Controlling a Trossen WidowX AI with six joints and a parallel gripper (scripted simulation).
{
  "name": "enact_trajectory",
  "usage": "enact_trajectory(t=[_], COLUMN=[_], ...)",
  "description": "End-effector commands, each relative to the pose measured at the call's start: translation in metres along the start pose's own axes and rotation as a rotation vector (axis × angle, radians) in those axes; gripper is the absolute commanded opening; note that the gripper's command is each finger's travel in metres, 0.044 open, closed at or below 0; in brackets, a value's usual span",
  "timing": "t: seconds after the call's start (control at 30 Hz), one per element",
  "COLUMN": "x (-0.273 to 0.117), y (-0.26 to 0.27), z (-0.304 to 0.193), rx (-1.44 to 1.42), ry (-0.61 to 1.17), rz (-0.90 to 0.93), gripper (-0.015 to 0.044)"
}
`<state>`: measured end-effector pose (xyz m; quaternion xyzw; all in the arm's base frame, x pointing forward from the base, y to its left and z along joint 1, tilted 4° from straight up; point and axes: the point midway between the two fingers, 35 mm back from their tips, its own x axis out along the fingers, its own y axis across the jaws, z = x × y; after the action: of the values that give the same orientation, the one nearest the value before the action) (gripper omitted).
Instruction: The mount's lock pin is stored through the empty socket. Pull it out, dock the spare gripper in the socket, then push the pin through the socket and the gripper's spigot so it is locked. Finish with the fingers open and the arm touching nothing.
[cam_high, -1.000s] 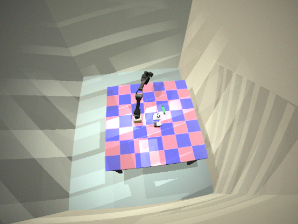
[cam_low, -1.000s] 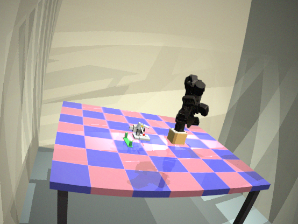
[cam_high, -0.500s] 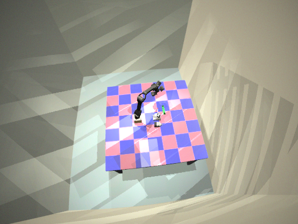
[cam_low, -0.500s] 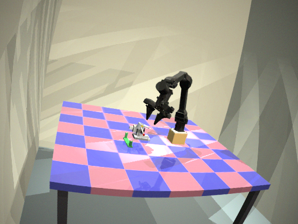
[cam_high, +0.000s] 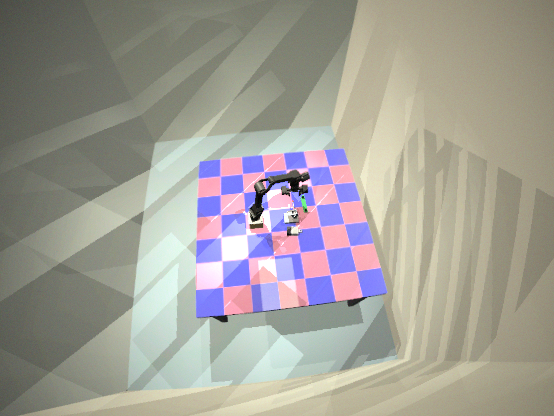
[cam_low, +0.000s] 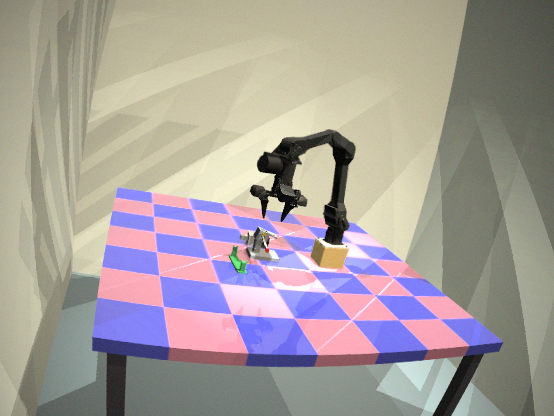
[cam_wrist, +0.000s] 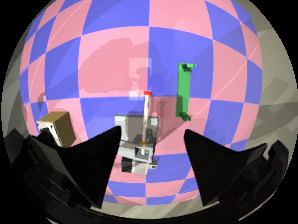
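The grey mount (cam_high: 290, 218) (cam_low: 256, 254) (cam_wrist: 128, 122) stands on the table with a tilted upper part. The pin (cam_low: 265, 242) (cam_wrist: 146, 115), pale with a red end and a yellow part near the mount, sticks out of that upper part; how deep it sits is hidden. A small grey and white body (cam_high: 294, 231) (cam_low: 245, 237) (cam_wrist: 134, 165), apparently the spare gripper, is beside the mount, partly hidden by it in the exterior view and the wrist view. My gripper (cam_high: 295, 192) (cam_low: 273, 219) (cam_wrist: 153, 132) is open and empty, pointing down above the mount, touching nothing.
A green bracket (cam_high: 304, 204) (cam_low: 237, 261) (cam_wrist: 184, 92) with a raised post at each end lies beside the mount, on the side away from the arm's base. The arm's tan base block (cam_high: 256, 224) (cam_low: 329, 254) (cam_wrist: 64, 127) stands on the mount's other side.
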<state>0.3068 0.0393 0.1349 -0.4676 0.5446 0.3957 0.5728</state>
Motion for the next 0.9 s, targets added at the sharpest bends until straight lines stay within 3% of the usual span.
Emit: enact_trajectory(t=[0.0, 0.27, 0.87], x=[-0.001, 0.067, 0.092], y=[0.007, 0.006, 0.005], z=[-0.006, -0.004, -0.003], rx=[0.019, 0.020, 0.020], ry=[0.000, -0.001, -0.001], rz=[0.030, 0.030, 0.030], gripper=[0.0300, 0.0300, 0.0300])
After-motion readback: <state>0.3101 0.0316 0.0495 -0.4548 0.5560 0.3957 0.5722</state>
